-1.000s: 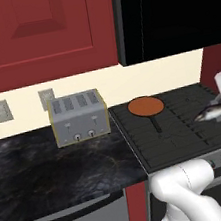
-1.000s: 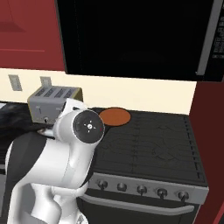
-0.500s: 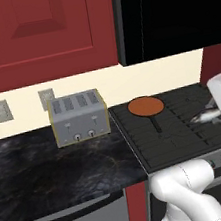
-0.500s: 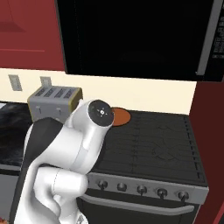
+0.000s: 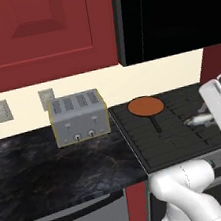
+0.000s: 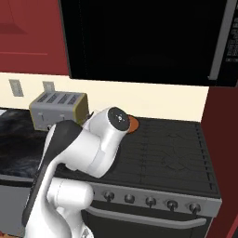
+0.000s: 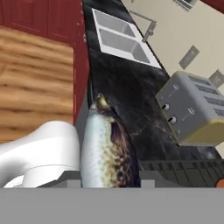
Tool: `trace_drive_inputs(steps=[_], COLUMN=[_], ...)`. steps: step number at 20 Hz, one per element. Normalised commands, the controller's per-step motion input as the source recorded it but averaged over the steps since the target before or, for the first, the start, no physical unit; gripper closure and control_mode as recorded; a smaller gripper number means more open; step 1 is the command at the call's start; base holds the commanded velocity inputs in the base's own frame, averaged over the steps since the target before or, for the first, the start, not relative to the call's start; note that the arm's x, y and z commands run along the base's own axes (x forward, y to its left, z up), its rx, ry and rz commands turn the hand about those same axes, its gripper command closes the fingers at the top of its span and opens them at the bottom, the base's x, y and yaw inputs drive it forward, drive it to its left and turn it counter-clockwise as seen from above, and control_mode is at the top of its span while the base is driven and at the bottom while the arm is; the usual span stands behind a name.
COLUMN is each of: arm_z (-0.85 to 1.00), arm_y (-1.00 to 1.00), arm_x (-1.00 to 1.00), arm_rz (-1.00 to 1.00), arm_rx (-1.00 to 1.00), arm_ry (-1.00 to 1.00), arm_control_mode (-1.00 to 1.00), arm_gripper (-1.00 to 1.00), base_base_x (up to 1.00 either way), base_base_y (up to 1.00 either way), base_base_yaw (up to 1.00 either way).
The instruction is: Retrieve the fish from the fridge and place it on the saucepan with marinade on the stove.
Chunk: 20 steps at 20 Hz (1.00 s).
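fish (image 7: 107, 151): out of the fridge, pinched in the hand (image 5: 208, 117), carried over the left front part of the stove (image 5: 180, 137); in the left base view just a pale sliver poking left out of the white wrist
hand: clamped on the fish; fingertips themselves hidden behind the body in the hand view, so grip judged from the fish sitting right at the lens and riding clear of the grates
pan (image 5: 145, 106): far-left burner, orange-brown marinade, black handle pointing toward the near edge; nothing in it yet
gap: fish to the right of the pan and nearer the front, apart from it, handle lying between; not over the sauce
stove: black grates bare apart from the pan; knob row along the front visible in the right base view
toaster (image 5: 78, 117): on the dark worktop (image 5: 55, 166) just left of the stove, off the carry path
sink (image 7: 118, 40): far along the worktop in the hand view, irrelevant
arm: elbow blocks most of the pan in the right base view, orange edge peeking past it
done: retrieval, transit to the stove
left: shift left and away toward the far-left burner, lower over the sauce, release, retract
progress: judged well past halfway, only placement outstanding
risk: fish long relative to the pan, likely to overhang the rim or land on the handle if dropped off-centre
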Motion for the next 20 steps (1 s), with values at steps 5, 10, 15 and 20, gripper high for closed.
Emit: trace_drive_inputs(steps=[5, 10, 15, 20], arm_z=[-0.21, -0.23, -0.07, -0.01], arm_y=[0.00, 0.00, 0.00, -0.01], arm_x=[0.37, 0.42, 0.43, 0.39], arm_rz=[0.00, -0.01, -0.01, 0.00], arm_rx=[0.10, 0.09, 0.08, 0.04], arm_ry=[0.06, 0.08, 0.02, 0.00], arm_control_mode=[-1.00, -1.00, -1.00, -1.00], arm_gripper=[1.00, 1.00, 1.00, 1.00], base_base_x=[0.00, 0.00, 0.00, 0.00], base_base_y=[0.00, 0.00, 0.00, 0.00], base_base_yaw=[0.00, 0.00, 0.00, 0.00])
